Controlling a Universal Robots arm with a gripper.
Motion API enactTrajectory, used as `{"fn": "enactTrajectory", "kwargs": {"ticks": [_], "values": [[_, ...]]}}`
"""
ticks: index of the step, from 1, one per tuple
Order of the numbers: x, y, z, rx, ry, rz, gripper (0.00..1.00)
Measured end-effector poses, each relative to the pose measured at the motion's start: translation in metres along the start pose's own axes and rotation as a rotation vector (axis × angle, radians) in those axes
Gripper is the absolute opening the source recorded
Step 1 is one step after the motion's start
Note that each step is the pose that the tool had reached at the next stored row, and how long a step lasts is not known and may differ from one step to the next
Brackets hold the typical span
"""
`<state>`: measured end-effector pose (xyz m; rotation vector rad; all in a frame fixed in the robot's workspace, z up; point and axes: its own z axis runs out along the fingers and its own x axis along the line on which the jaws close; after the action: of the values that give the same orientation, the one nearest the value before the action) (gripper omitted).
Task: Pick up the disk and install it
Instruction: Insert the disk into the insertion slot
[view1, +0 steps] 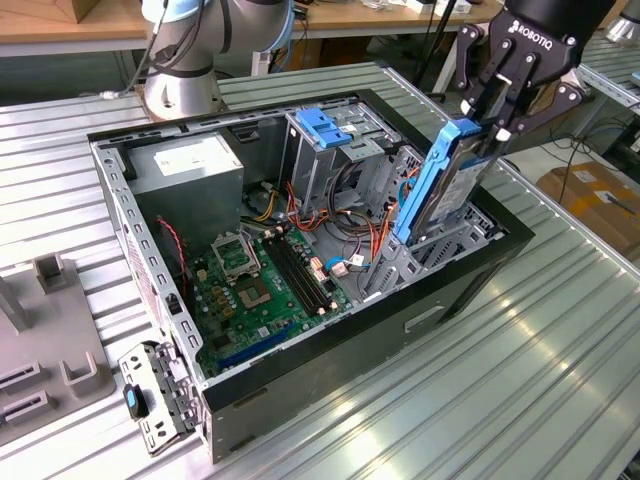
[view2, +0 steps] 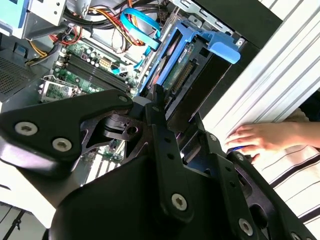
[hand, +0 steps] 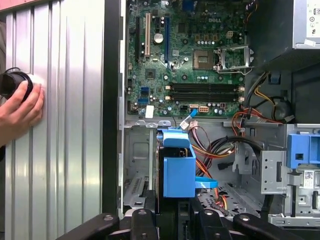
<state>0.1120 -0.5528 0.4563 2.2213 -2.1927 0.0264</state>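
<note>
At the exterior view's left, the open case (view1: 130, 225) lies on the ribbed bench (view1: 480, 400). It holds, in order, a grey power supply (view1: 190, 165) at its far left corner, the green board (view1: 265, 285) on its floor, a metal cage (view1: 325, 150) topped by a blue latch (view1: 322, 125), and a tangle of orange and blue cables (view1: 370, 235).

To the right of those is the bay (view1: 440, 250) at the case's right end. The disk (view1: 440, 185) stands in it on edge, leaning a little, with its lower end down among the bay walls and its upper end well above the case rim. The first wrist view looks down its blue carrier (hand: 178, 170) into the bay.

Farthest right, the tool (view1: 492, 118) is clamped on the disk's upper end, one finger on each flat side.

I judge the disk to be stiff and dense for its size, and unforgiving of knocks. The plastic rails would flex, so the metal faces near the top are the sound place to hold it.

In both wrist views a person's hand (view2: 255, 137) rests on the bench outside the case wall.
</note>
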Motion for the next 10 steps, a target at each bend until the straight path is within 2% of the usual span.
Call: {"fn": "enactTrajectory", "kwargs": {"ticks": [4,7,10], "values": [[0.0001,-0.0003,0.0068,0.0002,-0.0017,0.000,0.35],[0.0000,-0.0002,0.0075,0.0000,-0.0006,0.000,0.35],[-0.0001,-0.0002,0.0161,0.0001,-0.0008,0.000,0.35]]}}
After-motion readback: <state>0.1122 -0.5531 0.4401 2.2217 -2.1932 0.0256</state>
